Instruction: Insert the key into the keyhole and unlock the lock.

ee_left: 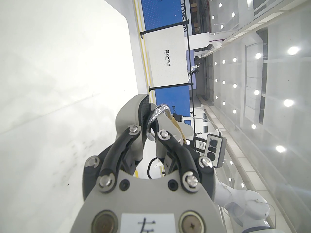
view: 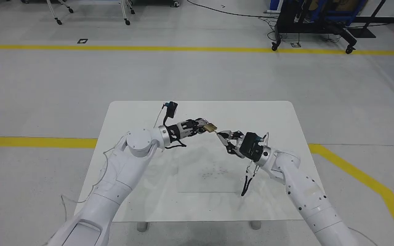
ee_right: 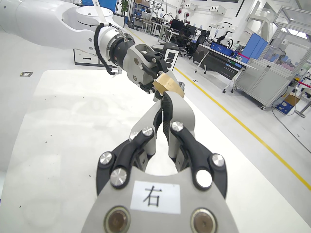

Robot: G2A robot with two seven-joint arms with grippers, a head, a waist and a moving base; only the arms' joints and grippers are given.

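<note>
The left hand [view: 200,127] is clamped on a brass lock [ee_right: 167,86], which is held above the white desk [view: 258,197] at the centre of the top view. The right hand [ee_right: 165,99] is pressed closed just beside the lock; what it pinches cannot be told.

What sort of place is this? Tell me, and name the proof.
Probably a robotics workshop or factory hall: it has a yellow floor line, rows of workbenches with monitors, and an aluminium-framed enclosure.
</note>
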